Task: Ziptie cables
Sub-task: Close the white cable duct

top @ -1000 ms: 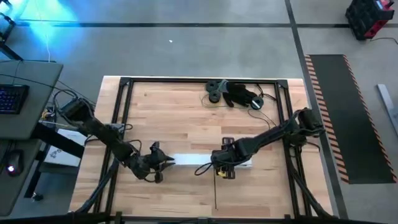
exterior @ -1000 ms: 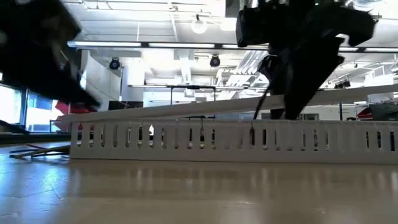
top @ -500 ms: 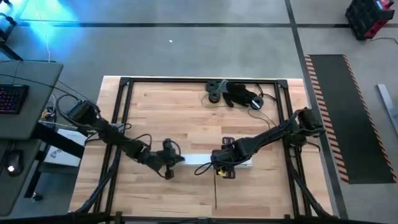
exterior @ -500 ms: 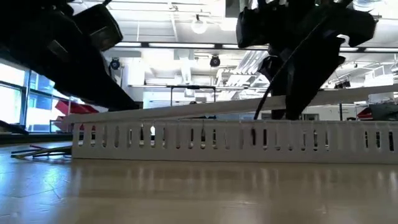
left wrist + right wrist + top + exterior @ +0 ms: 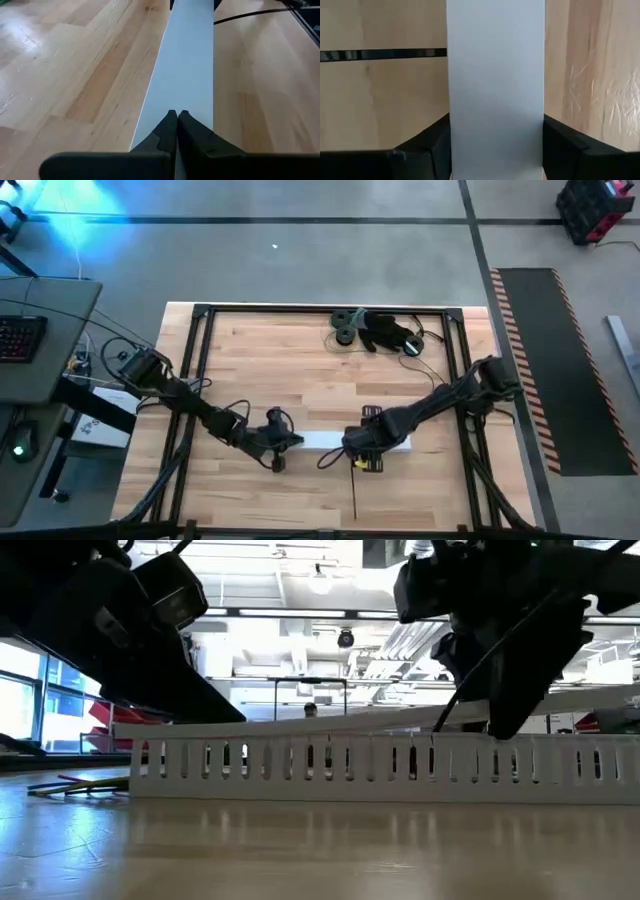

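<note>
A white slotted duct lies across the table's middle, and a flat white strip rests slanting on top of it. My left gripper is shut at the strip's left end. My right gripper is shut on the strip farther right. A thin dark cable on my right arm curls just left of my right gripper, and a straight thin dark stick by the duct shows in the left wrist view. Another thin cable trails from the dark heap at the far edge. My left gripper has its shut fingertips over the strip's left end, slanting down from the table's left. I cannot tell whether they touch it. My right gripper pinches the strip between its two fingers, one on each long edge. The fingers come from above and lie across the strip, which slants up toward the right over the duct.
A dark heap of parts sits at the far edge. A straight thin dark stick lies near the front edge below my right gripper. A black frame borders the wooden table. Bare wood lies in front of the duct.
My left gripper has travelled toward the table's right edge, up to the white strip's left end. My right gripper has shifted slightly toward the right and near edges, and the duct and strip have slid a little to the right with it.
</note>
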You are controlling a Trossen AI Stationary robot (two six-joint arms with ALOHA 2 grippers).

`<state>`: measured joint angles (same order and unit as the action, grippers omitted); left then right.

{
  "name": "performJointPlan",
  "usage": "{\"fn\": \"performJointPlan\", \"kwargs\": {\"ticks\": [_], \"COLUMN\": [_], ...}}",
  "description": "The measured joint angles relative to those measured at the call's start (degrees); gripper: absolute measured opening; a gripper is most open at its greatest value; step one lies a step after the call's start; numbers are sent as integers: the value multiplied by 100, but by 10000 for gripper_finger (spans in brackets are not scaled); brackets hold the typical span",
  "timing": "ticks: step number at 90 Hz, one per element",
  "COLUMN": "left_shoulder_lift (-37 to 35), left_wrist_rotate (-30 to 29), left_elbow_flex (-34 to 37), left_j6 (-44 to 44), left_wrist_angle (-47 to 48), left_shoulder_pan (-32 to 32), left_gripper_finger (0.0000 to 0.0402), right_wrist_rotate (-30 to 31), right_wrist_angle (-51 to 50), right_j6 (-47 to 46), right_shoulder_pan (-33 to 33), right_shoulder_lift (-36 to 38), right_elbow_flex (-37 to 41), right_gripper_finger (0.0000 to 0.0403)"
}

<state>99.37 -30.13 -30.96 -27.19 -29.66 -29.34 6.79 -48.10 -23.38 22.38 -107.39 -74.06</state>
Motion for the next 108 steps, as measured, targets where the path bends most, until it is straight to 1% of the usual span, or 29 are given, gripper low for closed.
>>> {"fn": "performJointPlan", "kwargs": {"ticks": [15,20,28,35,42,59,73,84,92,99,108], "left_shoulder_lift": [-18,-46,-124,-147,-115,458,1193,1598,1692,1698,1696], "left_wrist_rotate": [22,44,135,398,807,1564,1996,2175,2179,2174,2210], "left_elbow_flex": [16,-40,-243,-474,-752,-1277,-1590,-1714,-1713,-1709,-1709], "left_j6": [96,201,463,782,1050,1419,1268,1157,1096,1096,1102], "left_wrist_angle": [-148,-266,-201,-177,-268,-256,-487,-620,-739,-746,-809], "left_shoulder_pan": [11,15,23,74,225,718,999,1058,1058,1058,1062], "left_gripper_finger": [2,2,1,0,0,0,0,0,0,0,0], "right_wrist_rotate": [125,116,107,140,166,168,107,19,13,41,157], "right_wrist_angle": [14,24,27,214,212,317,166,15,1,6,322], "right_j6": [-133,-188,-225,-222,-190,-122,-114,-151,-197,-247,-180], "right_shoulder_pan": [114,135,143,123,113,124,135,180,189,213,196], "right_shoulder_lift": [-97,-105,-107,-114,-116,-116,-116,-121,-121,-121,-119], "right_elbow_flex": [-16,-16,-16,-24,-24,-19,-5,13,13,13,-39], "right_gripper_finger": [204,204,204,204,204,204,204,204,205,224,268]}}
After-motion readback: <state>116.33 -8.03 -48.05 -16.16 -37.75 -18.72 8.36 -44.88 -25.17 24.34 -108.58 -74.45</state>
